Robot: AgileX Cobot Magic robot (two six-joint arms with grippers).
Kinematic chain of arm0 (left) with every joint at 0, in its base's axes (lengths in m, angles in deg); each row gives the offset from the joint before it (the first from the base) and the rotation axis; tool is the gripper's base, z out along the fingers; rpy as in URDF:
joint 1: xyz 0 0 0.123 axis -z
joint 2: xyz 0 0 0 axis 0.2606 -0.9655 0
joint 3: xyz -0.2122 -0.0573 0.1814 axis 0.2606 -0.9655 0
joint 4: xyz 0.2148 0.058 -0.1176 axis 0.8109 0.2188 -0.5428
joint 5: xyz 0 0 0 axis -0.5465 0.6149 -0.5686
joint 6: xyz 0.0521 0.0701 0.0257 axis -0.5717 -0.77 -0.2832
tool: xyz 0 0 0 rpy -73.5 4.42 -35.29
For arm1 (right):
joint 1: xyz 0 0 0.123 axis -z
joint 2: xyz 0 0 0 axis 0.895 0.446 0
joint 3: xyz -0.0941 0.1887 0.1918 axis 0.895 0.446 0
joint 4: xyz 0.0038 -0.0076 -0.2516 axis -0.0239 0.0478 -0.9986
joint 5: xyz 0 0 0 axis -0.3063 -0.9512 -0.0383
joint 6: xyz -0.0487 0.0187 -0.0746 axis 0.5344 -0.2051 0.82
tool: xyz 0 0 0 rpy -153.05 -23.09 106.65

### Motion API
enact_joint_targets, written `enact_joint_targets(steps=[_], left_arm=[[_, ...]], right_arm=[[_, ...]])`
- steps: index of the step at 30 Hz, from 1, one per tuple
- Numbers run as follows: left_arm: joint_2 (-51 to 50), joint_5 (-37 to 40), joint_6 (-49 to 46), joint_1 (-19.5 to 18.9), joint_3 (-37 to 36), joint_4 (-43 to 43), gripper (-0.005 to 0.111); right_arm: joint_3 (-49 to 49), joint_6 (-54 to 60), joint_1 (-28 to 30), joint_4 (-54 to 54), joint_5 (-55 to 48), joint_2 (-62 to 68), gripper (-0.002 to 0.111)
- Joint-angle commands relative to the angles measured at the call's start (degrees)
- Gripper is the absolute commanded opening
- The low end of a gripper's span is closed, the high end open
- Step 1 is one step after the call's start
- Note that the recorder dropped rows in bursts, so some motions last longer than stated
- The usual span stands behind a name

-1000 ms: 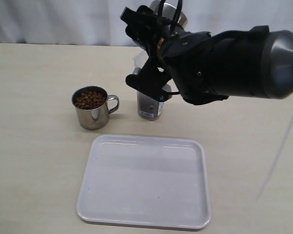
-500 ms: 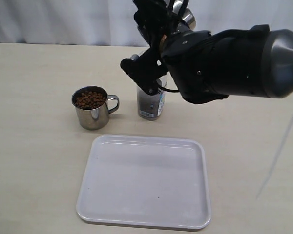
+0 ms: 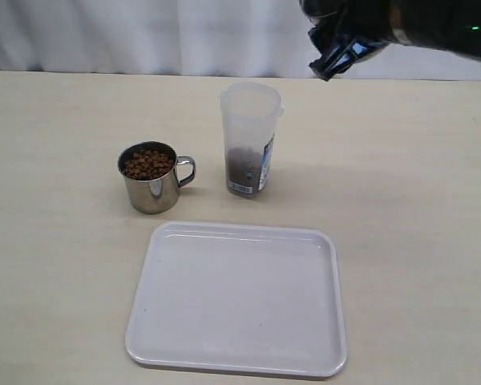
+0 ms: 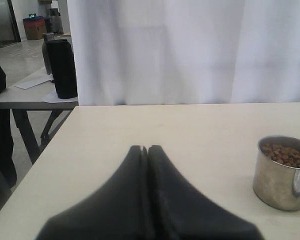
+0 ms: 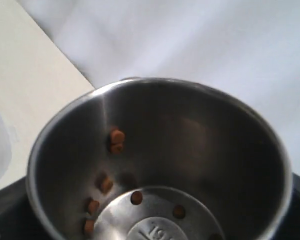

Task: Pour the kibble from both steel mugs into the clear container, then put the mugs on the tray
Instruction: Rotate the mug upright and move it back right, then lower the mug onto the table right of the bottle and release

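The job looks about half done. The container [image 3: 251,138] holds a dark layer of kibble [image 3: 244,164] in its lower part. The right gripper [image 3: 337,50], raised behind the container and to its right, grips the nearly empty mug [image 5: 160,150], a few bits of kibble clinging inside. The full mug [image 3: 150,178], left of the container, is not yet poured. The tray [image 3: 236,353], in front of the container, carries nothing. The left gripper [image 4: 147,165] is pinched closed and empty. The table [image 3: 56,265] is pale beige, with a white curtain [image 3: 104,32] behind.
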Motion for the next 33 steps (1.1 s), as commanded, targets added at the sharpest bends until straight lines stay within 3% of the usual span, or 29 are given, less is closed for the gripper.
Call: enact_joint_targets(steps=[1,5,10,14,18,24,27,33], left_arm=[[0.0,-0.6,0.2,0.6,-0.1,-0.2,0.000],[0.0,-0.6,0.2,0.6,-0.1,-0.2,0.000],[0.0,-0.6,0.2,0.6,-0.1,-0.2,0.000],[0.0,-0.6,0.2,0.6,-0.1,-0.2,0.000],[0.0,-0.4,0.2,0.6,-0.1,-0.2,0.000],[0.0,-0.2,0.2,0.6,-0.1,-0.2,0.000],[0.0,-0.2,0.2,0.6,-0.1,-0.2,0.000],[0.0,-0.2,0.2,0.6,-0.1,-0.2,0.000]], right_arm=[[8.5,-1.6,8.7,7.1,23.5,-1.3,0.005],[16.5,-0.9,14.8,6.4,36.7,-1.3,0.005],[21.1,-0.4,19.6,6.4,43.9,-1.3,0.005],[23.8,-0.4,21.5,6.4,47.2,-1.3,0.005],[27.9,6.8,21.5,6.4,48.5,1.2,0.005],[28.6,18.1,22.7,14.8,55.9,12.7,0.005],[28.6,21.0,27.5,15.2,69.3,21.3,0.005],[24.8,21.6,28.6,14.9,70.0,29.6,0.005]])
